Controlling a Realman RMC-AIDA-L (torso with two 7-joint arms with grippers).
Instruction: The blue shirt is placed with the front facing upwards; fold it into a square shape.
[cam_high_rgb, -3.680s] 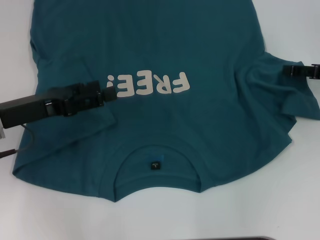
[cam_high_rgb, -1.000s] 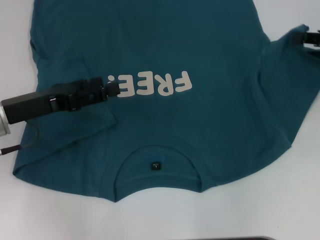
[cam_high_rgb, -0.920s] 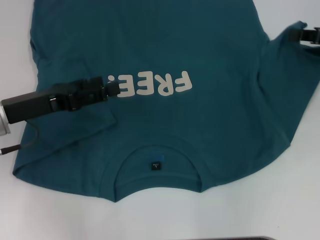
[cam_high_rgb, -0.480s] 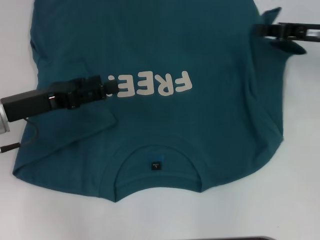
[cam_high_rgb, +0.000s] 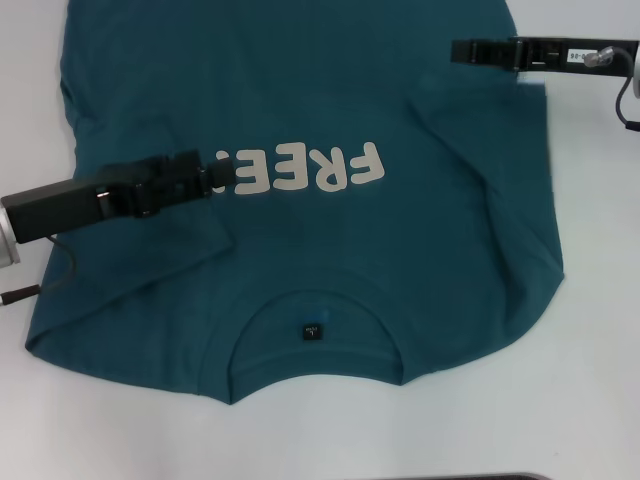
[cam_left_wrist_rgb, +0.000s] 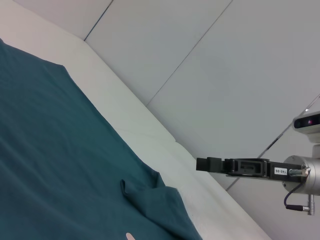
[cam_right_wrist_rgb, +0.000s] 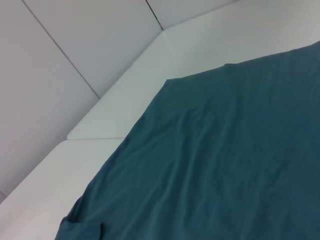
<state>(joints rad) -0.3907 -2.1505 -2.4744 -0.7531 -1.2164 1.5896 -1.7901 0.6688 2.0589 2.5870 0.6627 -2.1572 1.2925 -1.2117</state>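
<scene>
White table (cam_high_rgb: 600, 400) carries your shirt (cam_high_rgb: 300, 90), front up. Both sleeves lie folded inward; body folds remain. Left gripper (cam_high_rgb: 228, 170) hovers over the lettering's left end, right gripper (cam_high_rgb: 462, 50) hovers beyond it; I cannot tell either's grip.

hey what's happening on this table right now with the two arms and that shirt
A two-armed robot is folding the blue shirt, which lies front up on the white table with the "FREE!" lettering showing. Both sleeves now lie folded in over the body. The left gripper sits low over the left end of the lettering. The right gripper hovers above the shirt's far right part, with no cloth seen in it. The body itself is not yet folded.
</scene>
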